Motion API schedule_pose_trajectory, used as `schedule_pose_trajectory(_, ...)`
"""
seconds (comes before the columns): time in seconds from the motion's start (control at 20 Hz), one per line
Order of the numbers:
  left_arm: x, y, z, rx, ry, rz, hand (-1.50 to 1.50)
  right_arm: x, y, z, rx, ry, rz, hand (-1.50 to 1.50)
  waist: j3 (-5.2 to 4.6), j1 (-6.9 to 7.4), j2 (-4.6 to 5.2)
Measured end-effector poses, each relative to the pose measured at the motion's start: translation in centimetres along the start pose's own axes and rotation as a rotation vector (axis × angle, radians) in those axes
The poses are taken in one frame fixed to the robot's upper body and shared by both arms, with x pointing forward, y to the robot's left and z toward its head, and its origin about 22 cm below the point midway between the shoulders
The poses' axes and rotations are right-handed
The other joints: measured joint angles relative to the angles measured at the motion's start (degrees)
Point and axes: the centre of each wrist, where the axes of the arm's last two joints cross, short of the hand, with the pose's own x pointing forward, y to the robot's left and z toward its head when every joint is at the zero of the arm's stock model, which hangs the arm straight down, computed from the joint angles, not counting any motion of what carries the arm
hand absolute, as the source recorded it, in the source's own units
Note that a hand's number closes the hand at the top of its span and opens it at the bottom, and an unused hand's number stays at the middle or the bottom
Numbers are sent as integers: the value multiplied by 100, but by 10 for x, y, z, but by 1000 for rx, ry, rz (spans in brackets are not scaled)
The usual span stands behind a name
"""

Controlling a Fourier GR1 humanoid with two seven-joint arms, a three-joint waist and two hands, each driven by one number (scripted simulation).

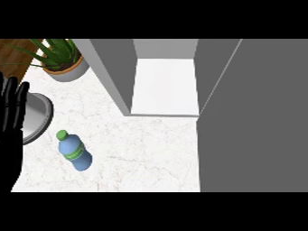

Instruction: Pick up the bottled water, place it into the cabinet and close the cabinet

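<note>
My left hand (3, 122) rests released, fingers up, at nine o'clock. The bottled water (74, 152) lies untouched on the counter (149, 149); the cabinet (164, 85) at twelve stands open, ready.

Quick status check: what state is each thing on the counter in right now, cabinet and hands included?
bottled water: lying on its side on the counter, capped, not held.
cabinet: open, nothing inside.
cabinet door: swung wide open.
left hand: open, fingers up, resting at left edge.
potted plant: upright.
</note>
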Motion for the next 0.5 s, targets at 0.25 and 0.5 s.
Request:
schedule_pose_trajectory(0.25, 2, 8, -5, 143, 108, -170, -150, 7, -1, 7, 10, -35, -31, -150, -100, -134, -81)
schedule_pose_trajectory(0.5, -7, 11, 0, 360, 359, -219, -150, 10, 5, 27, 53, 98, -117, -150, -126, -212, -107)
